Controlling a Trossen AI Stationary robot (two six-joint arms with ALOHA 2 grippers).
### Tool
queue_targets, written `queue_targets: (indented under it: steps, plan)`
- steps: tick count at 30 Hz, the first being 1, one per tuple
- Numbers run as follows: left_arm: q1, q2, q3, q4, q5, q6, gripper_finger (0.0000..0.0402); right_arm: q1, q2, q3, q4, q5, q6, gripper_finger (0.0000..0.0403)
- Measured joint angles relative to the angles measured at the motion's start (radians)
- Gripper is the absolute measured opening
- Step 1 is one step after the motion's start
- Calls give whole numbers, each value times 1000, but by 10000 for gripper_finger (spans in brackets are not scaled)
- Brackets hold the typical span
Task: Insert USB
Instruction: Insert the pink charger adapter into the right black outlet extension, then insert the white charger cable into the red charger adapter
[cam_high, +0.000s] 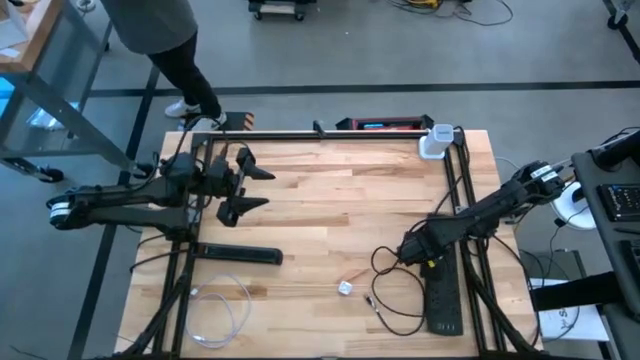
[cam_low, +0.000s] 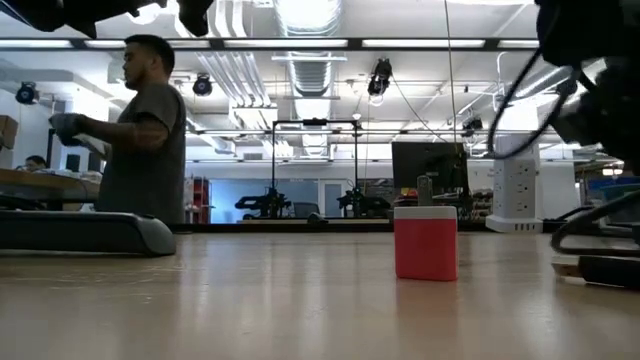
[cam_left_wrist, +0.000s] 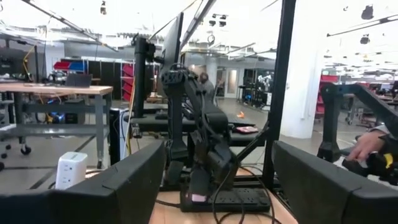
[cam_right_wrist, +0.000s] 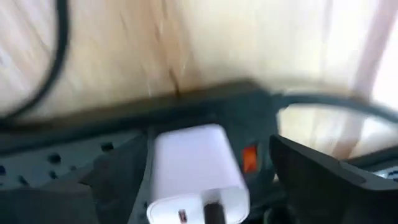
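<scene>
A white, rounded plastic USB charger block (cam_right_wrist: 196, 171) is seen seated on the long black plastic power strip (cam_right_wrist: 81, 155), just beside the strip's small orange switch (cam_right_wrist: 249, 157); a USB port is shown on the block's near face, and a dark plug appears to be set in that face, though this cannot be told with certainty. The block is flanked by the two dark fingers (cam_right_wrist: 323, 177) of the right gripper (cam_right_wrist: 205, 193), which are held apart on either side of it; a slim gap is visible on the switch side, and contact on the other side cannot be made out. In the high view the right gripper (cam_high: 412, 250) is lowered over the far end of the power strip (cam_high: 443, 300), which is laid along the right side of the pale wooden table (cam_high: 320, 200). A thin black cable (cam_high: 392, 318) is looped on the wood just beside the strip, and its loose end (cam_high: 370, 300) is laid near a small whitish piece (cam_high: 344, 288). In the low view a small red block with a pale top (cam_low: 425, 242) is stood upright on the table. The left gripper (cam_high: 250, 188) is held above the table's far left part, well apart from the strip, its fingers (cam_left_wrist: 124, 186) spread wide with nothing between them. A flat black bar (cam_high: 240, 254) and a coil of thin white cable (cam_high: 215, 305) are laid on the left, and a white power tower (cam_high: 435, 142) is stood at the far right corner. A person in a grey top (cam_low: 145, 130) is seen beyond the table
</scene>
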Motion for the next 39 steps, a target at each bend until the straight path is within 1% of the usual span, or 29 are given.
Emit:
queue_targets:
  steps: [3,5,8,11,15,19,21,25,27,31,36,39]
  plan:
    - [0,17,0,0,-32,1,281,-10,0,41,46,125,-19,335]
    - [0,31,0,1,-38,-2,285,-30,0,55,111,193,-42,333]
    - [0,51,0,2,-38,-35,293,-73,-1,60,261,251,-94,324]
    - [0,58,-1,18,-39,-39,301,-118,-2,47,482,277,-182,315]
    - [-3,57,-1,20,-32,-52,308,-163,7,37,737,278,-301,302]
    - [-11,58,-1,19,-6,-63,313,-182,31,37,895,255,-384,291]
    - [-23,56,-1,19,2,-63,316,-182,56,37,968,208,-402,286]
    - [-63,54,-1,25,65,-59,320,-145,132,40,1083,62,-411,278]
    - [-79,50,-1,30,66,-55,320,-121,184,63,1077,30,-408,273]
    - [-93,48,-1,37,23,-55,317,-84,265,170,1007,27,-367,263]
    - [-112,61,-1,25,21,-58,311,-36,367,345,768,31,-322,257]
    - [-149,67,-1,39,20,-57,308,-8,423,441,675,31,-264,264]
